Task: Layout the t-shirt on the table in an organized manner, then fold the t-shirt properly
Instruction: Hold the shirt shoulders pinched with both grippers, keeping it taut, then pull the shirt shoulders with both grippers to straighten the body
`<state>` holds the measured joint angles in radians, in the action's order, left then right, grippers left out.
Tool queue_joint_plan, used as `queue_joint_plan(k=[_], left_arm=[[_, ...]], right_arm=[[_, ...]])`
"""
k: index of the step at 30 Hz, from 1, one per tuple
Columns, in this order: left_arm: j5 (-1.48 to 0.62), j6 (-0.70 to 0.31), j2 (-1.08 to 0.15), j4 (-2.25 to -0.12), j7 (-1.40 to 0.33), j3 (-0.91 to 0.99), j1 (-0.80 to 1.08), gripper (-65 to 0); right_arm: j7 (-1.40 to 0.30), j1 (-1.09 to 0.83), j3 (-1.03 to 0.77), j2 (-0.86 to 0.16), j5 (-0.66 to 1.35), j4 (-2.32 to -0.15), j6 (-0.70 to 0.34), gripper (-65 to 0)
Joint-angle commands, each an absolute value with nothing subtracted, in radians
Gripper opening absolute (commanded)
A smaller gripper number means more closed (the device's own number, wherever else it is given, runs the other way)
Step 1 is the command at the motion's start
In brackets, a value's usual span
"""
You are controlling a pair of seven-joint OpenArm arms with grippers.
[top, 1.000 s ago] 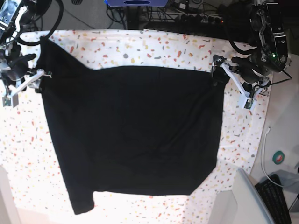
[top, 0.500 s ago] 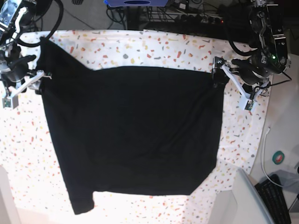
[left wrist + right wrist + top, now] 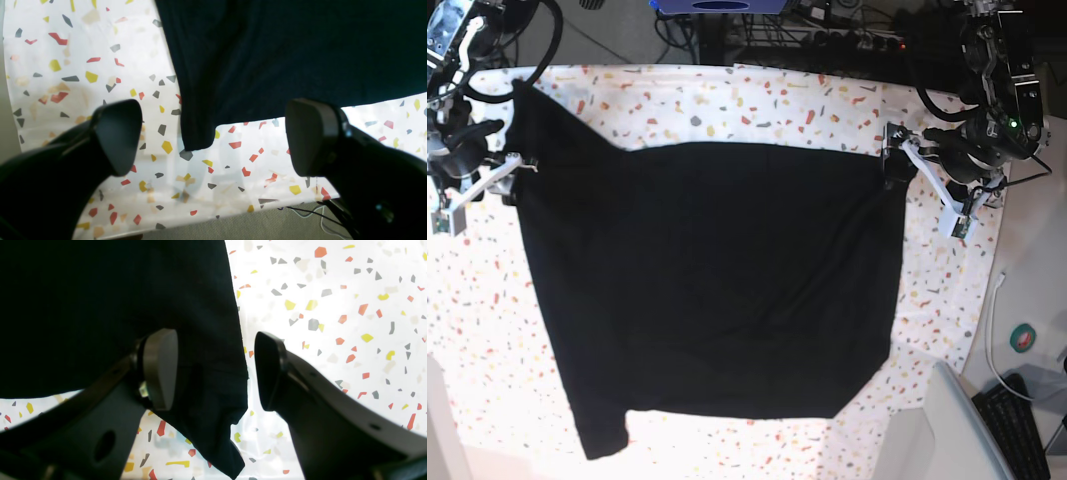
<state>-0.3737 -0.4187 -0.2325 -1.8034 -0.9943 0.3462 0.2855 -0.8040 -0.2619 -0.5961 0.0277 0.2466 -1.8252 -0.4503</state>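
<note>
The black t-shirt lies spread flat on the speckled table, plain side up, with no print showing. My left gripper is at the shirt's right far corner. In the left wrist view it is open, its fingers wide apart on either side of a shirt corner that lies on the table. My right gripper is at the shirt's left edge. In the right wrist view it is open, with the shirt's edge between its fingers.
Cables and equipment crowd the far table edge. Off the right edge are a roll of tape, a white cable, a keyboard and a grey box. The table's right edge runs close to my left arm.
Both arms have shifted only very slightly. The shirt lies the same as before.
</note>
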Motion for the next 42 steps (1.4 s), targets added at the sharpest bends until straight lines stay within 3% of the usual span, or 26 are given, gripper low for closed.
queue_joint_plan(k=[1,23,32,37,42], left_arm=[[-0.383,-0.418,-0.242,-1.824,-0.978,0.351,0.28,0.0],[-0.383,-0.418,-0.242,-1.814,-0.978,0.351,0.282,0.0],[-0.383,-0.418,-0.242,-1.62,-0.974,0.348,0.266,0.0],[-0.383,-0.418,-0.234,-1.561,-0.774,0.321,0.325,0.0],[-0.383,-0.418,-0.225,-1.477,-0.723,0.289,0.325,0.0]], right_arm=[[-0.78,-0.257,-0.599,0.019,0.257,-1.848,-0.452,-30.3],[-0.782,-0.257,-0.599,0.021,0.255,-1.874,-0.452,-30.3],[-0.776,-0.183,-0.697,0.012,0.252,-1.667,-0.452,-30.3],[-0.776,-0.18,-0.71,0.012,0.252,-1.652,-0.452,-30.3],[-0.776,-0.18,-0.705,0.012,0.252,-1.652,-0.452,-30.3]])
